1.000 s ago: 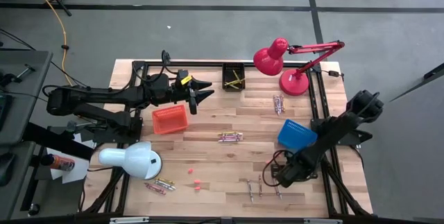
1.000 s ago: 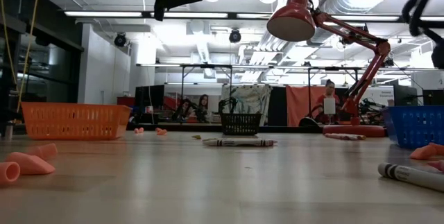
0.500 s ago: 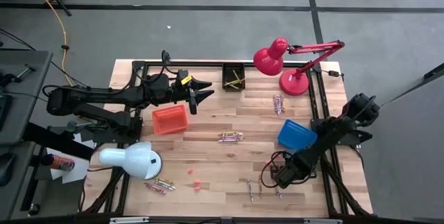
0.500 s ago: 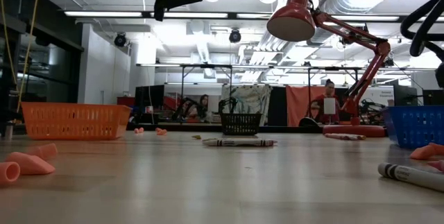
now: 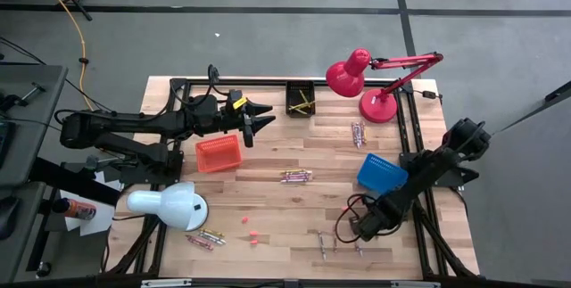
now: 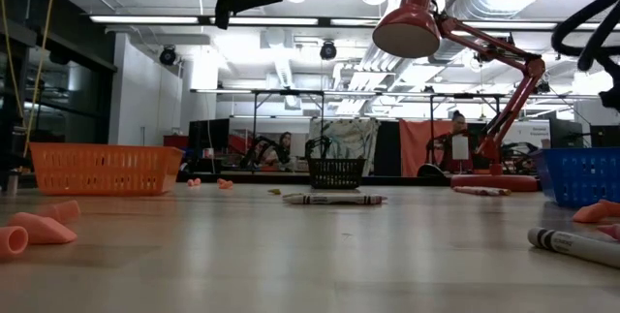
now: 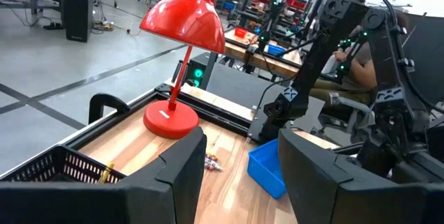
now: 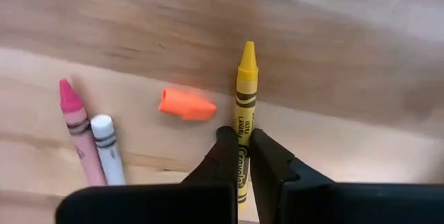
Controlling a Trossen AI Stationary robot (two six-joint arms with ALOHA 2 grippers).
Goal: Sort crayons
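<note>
The right gripper [image 8: 241, 156], low at the table's near right edge, has closed its fingers on a yellow crayon [image 8: 242, 106] to lift it for sorting, while the left gripper [image 5: 254, 120] waits open above the orange basket [image 5: 219, 153].

yellow paper-wrapped wax crayon [image 8: 243, 106] flat on the wood, pinched at its lower half. pink crayon [image 8: 75, 129] and white crayon [image 8: 107, 148] touching, side by side nearby.

Overhead down, low level across table [image 6: 310, 255], wrist views close, forward.
</note>
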